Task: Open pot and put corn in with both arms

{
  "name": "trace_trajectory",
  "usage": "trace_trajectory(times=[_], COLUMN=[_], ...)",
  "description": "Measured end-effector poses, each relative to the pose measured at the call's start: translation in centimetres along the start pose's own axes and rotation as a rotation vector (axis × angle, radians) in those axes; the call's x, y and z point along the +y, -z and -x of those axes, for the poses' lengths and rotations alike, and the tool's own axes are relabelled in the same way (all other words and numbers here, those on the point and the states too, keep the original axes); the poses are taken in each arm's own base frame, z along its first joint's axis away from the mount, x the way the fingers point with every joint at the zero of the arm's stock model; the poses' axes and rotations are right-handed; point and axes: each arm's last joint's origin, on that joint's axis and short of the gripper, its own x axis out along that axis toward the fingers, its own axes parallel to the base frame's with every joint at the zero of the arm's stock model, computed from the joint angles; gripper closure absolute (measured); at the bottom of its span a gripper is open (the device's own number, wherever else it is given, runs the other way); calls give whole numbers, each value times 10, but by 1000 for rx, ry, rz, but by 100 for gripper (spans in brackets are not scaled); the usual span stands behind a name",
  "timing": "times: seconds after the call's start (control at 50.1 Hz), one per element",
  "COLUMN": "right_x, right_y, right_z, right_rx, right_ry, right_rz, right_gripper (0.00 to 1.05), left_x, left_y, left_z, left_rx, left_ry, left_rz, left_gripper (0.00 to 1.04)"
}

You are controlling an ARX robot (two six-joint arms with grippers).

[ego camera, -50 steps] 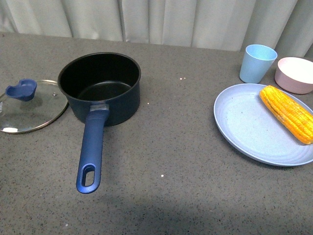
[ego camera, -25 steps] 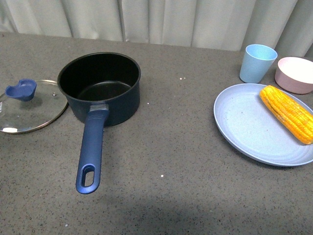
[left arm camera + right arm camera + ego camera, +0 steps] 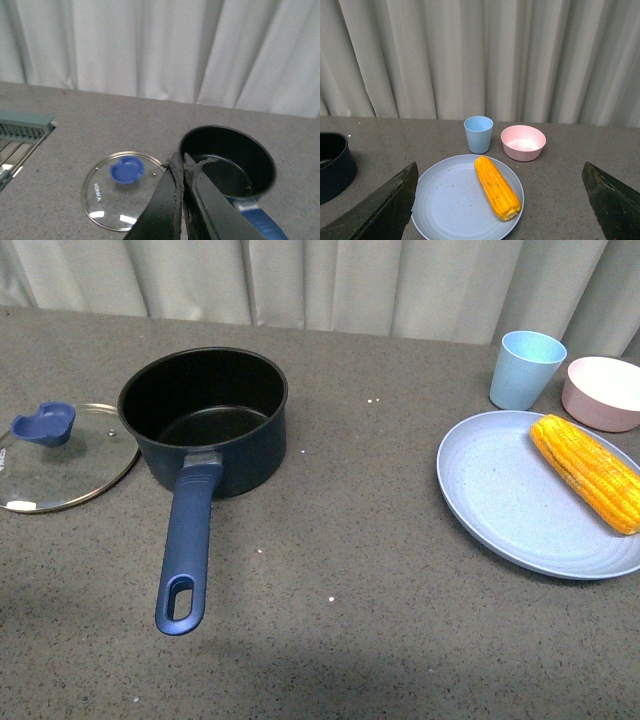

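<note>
The dark navy round pot with the long blue handle (image 3: 240,455) is sitting open on the grey speckled table (image 3: 400,630). Its black inside is showing nothing in it. The round glass lid with the blue knob (image 3: 65,468) is lying flat just beside the pot, on the left, so the way in is free.

The yellow-orange corn cob (image 3: 590,472) is lying on the pale blue round plate (image 3: 500,500), well apart from the pot, on the right. A light blue cup (image 3: 525,370) and a pale pink bowl (image 3: 603,392) are standing just behind the plate.

The left gripper (image 3: 180,159) is held up in front of the lid and the pot, with its jaws pressed together on nothing. The right gripper (image 3: 499,166) is hovering with its jaws spread wide, and the corn is showing between them. I think it is getting ready to go down and pinch the corn. The corn is round, so it may be rolling away if the pinch is off the middle.
</note>
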Motion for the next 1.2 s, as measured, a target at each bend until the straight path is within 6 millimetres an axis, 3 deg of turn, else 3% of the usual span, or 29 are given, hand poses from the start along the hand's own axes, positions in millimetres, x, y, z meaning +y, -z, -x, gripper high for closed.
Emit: trace_trajectory(times=[0.439,1.197], right_x=[0,0], right_y=[0,0], right_z=[0,0], right_rx=[0,0], right_ry=[0,0], right_rz=[0,0], right_gripper=[9,9], left_x=[-2,-1], left_y=[-5,-11], left_z=[31,58], left_rx=[-17,-40], left_ry=[7,7], left_rz=[0,0], left_gripper=[101,101])
